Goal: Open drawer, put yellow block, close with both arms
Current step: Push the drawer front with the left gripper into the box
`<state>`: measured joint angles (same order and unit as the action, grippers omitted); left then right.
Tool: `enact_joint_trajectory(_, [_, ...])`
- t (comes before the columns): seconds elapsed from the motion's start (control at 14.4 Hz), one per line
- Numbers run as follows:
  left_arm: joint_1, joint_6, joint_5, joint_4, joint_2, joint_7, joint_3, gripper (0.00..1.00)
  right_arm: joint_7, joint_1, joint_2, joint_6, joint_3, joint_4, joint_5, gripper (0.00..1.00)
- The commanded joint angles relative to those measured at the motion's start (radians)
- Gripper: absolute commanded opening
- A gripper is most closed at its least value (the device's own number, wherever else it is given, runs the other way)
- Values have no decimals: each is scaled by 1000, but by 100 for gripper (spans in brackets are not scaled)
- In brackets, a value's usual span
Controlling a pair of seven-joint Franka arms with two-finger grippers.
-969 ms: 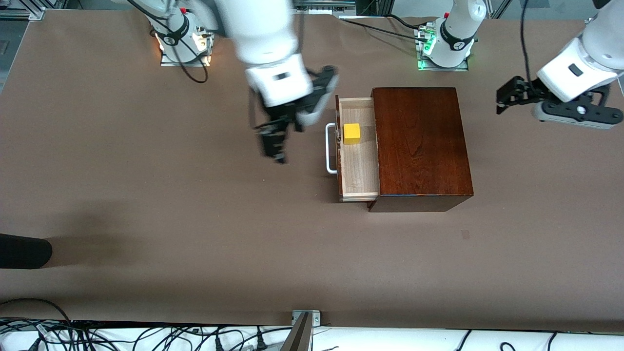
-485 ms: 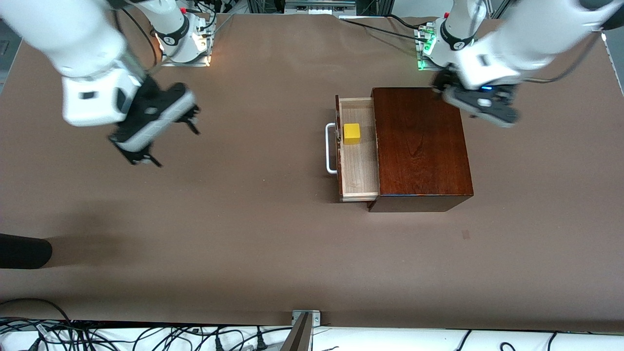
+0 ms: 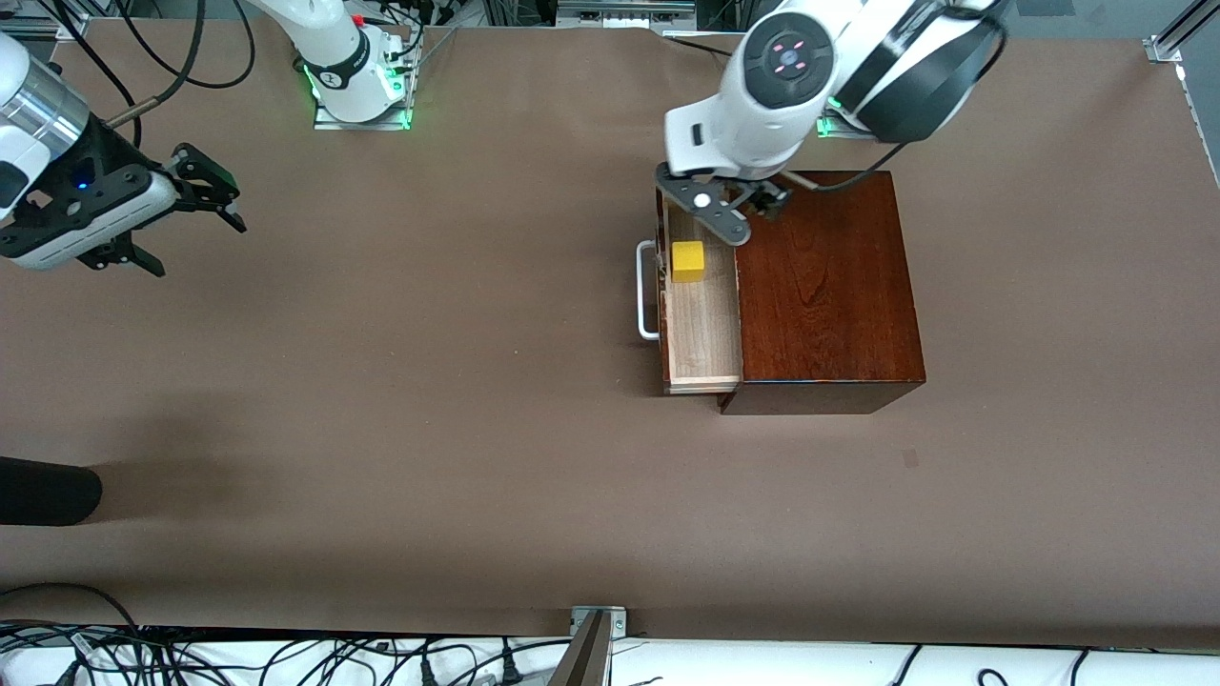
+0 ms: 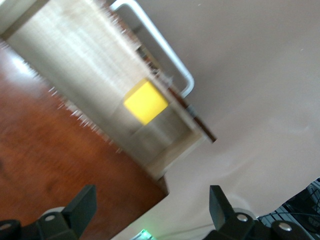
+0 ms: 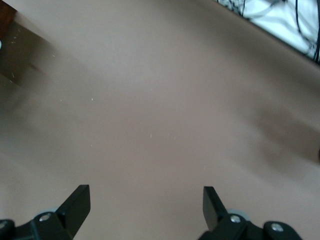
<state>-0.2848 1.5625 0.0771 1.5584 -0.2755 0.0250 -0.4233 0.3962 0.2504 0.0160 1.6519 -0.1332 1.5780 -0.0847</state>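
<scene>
The drawer (image 3: 703,324) stands pulled out of the dark mahogany box (image 3: 820,286), its white handle (image 3: 646,291) toward the right arm's end of the table. The yellow block (image 3: 687,261) lies in the drawer tray, in the part farther from the front camera. My left gripper (image 3: 762,202) hangs open and empty over the box's corner beside the drawer. The left wrist view shows its fingers apart (image 4: 151,207) above the box top (image 4: 50,165), with the block (image 4: 145,102) and the handle (image 4: 155,45) visible. My right gripper (image 3: 229,200) is open and empty over bare table at the right arm's end (image 5: 145,200).
A dark rounded object (image 3: 48,491) lies at the table's edge at the right arm's end. Cables (image 3: 286,657) and a metal bracket (image 3: 596,619) run along the edge nearest the front camera. The brown table (image 3: 429,381) is bare around the box.
The right arm has swung away from the drawer to its own end of the table. The left arm has come in from its end to over the box and drawer.
</scene>
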Motion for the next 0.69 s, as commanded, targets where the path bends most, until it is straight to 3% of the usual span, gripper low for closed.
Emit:
enact_joint_trajectory(0.0, [-46, 100, 0, -102, -163, -78, 1, 100, -85, 1, -27, -47, -26, 27, -15, 100])
enact_joint_trajectory(0.21, [-117, 233, -138, -136, -246, -316, 4, 100, -73, 1, -22, -49, -51, 27, 8, 100])
enact_joint_trajectory(0.48, [-197, 480, -160, -138, -367, -460, 8, 100, -86, 0, -13, -46, -52, 22, 68, 100])
enact_joint_trajectory(0.62, [-237, 502, -232, -138, -389, -485, 8, 100, -89, 0, -11, -49, -65, 22, 68, 100])
